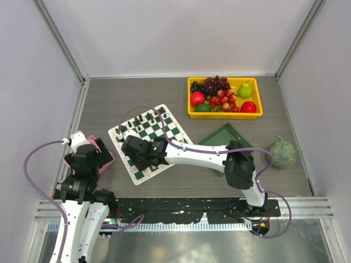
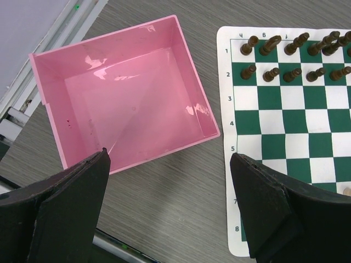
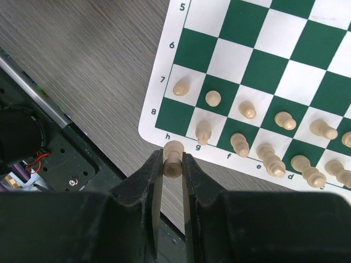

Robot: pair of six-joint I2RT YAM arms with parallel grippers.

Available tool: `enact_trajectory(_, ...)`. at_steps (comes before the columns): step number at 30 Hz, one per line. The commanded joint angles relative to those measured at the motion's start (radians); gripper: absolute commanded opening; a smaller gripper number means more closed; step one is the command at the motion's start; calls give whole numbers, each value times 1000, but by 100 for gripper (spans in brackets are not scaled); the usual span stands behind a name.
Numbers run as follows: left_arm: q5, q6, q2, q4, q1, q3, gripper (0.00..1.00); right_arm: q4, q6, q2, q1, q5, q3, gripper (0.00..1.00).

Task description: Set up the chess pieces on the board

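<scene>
Cream chess piece [image 3: 174, 149] pinched in right gripper's [image 3: 173, 160] jaws, seemingly bound for h8 [image 3: 169, 114] at twelve o'clock; left gripper [image 2: 170, 159] gapes empty.

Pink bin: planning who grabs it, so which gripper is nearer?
Left. The left gripper hovers open beside the pink bin; the right gripper is farther off, at the chessboard corner, shut on a cream piece.

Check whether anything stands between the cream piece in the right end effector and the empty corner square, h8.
Nothing visible does. The right end effector holds the cream piece at the board's edge by the h label. The adjacent h8 square is bare; the g8 piece and h7 pawn stand beside it, not across the path.
</scene>
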Motion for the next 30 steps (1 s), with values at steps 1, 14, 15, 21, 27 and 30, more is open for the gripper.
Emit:
enact_trajectory(1,-32,-17,-16,9,12,16,99,-7,-18,32,9,-12,77,19)
enact_trajectory(14,-32,-20,-31,17,21,10,99,1,-21,144,12,-38,115,20)
enact_trajectory(15,-30,-20,-32,15,22,12,99,-1,-21,153,12,-38,121,20)
enact_trajectory(21,-35,-20,-40,15,25,10,99,4,-14,184,14,-47,127,20)
enact_trajectory(27,-30,-21,-42,18,28,9,99,10,-11,202,14,-47,132,20)
enact_trajectory(30,-26,-20,-40,20,28,9,99,9,-10,218,14,-43,149,20)
